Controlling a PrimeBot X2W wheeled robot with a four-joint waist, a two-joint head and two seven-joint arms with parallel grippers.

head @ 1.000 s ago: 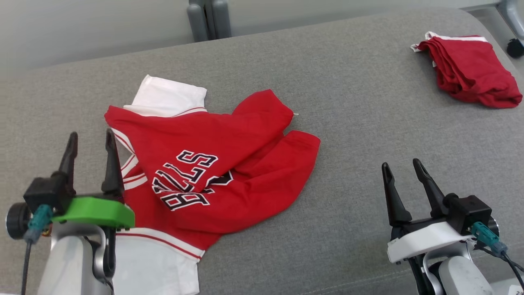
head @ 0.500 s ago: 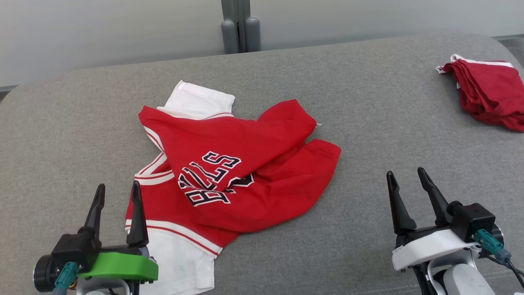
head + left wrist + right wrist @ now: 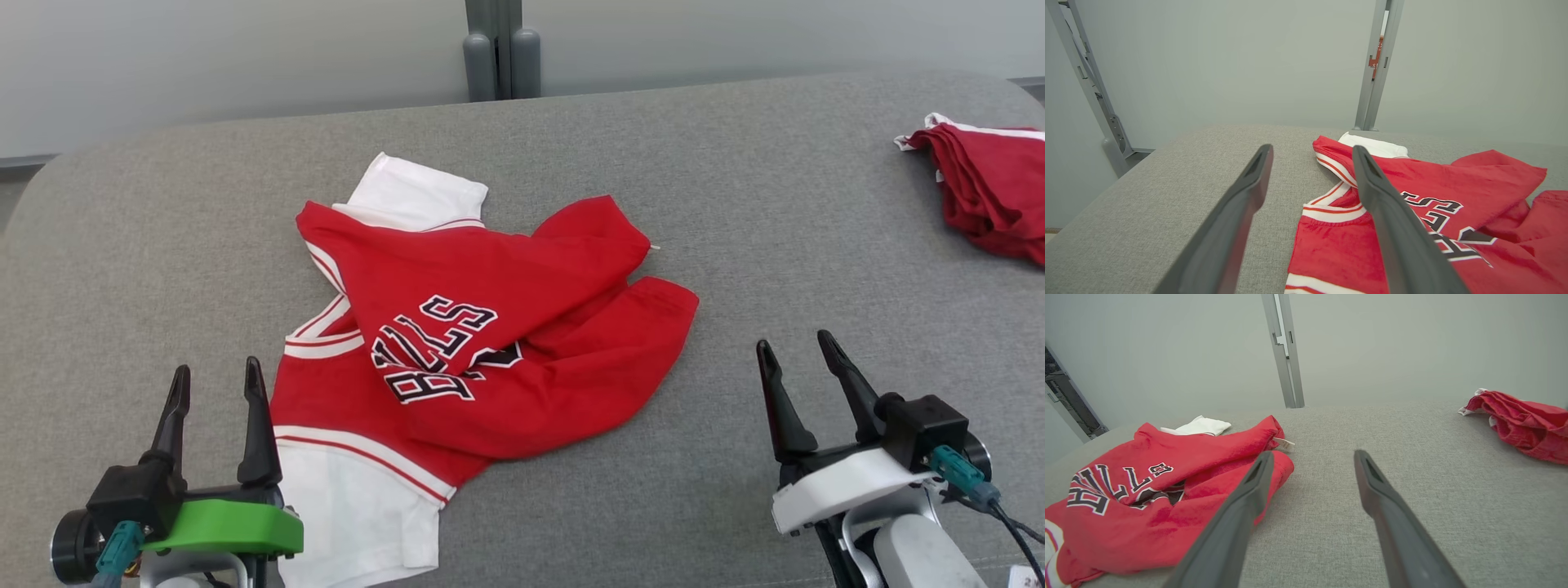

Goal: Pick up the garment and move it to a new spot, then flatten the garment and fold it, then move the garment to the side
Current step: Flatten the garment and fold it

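Left gripper (image 3: 216,366) agape beside garment (image 3: 506,278) (crumpled, red).

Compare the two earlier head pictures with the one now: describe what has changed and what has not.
The camera has swung, shifting the whole scene rightward. The left hand has drawn back toward the robot along the jersey's left side. Nothing was grasped or released. Both hands stayed open, the right hand barely moved, and the jersey and the folded red pile lie as before.
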